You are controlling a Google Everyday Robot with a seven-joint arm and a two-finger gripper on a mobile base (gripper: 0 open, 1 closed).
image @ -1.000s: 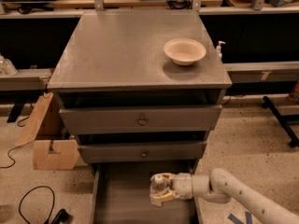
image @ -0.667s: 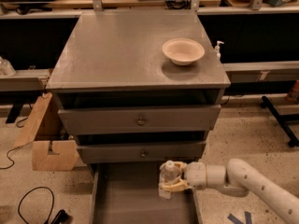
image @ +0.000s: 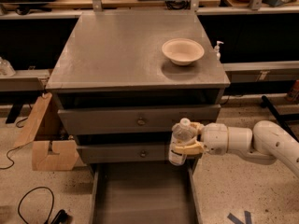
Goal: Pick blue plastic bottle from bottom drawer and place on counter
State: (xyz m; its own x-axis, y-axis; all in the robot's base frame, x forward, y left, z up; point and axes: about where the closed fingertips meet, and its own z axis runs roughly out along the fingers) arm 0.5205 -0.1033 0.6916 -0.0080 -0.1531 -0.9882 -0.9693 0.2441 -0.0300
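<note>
Blue plastic bottle [image: 179,141] is gripped upright in the closed jaws of the gripper [image: 192,137] and is raised higher than before, clear above the bottom drawer [image: 140,197].

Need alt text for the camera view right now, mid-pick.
The gripper holds the blue plastic bottle upright above the right side of the open bottom drawer, below counter height. The counter bears a pale bowl toward its right side.
</note>
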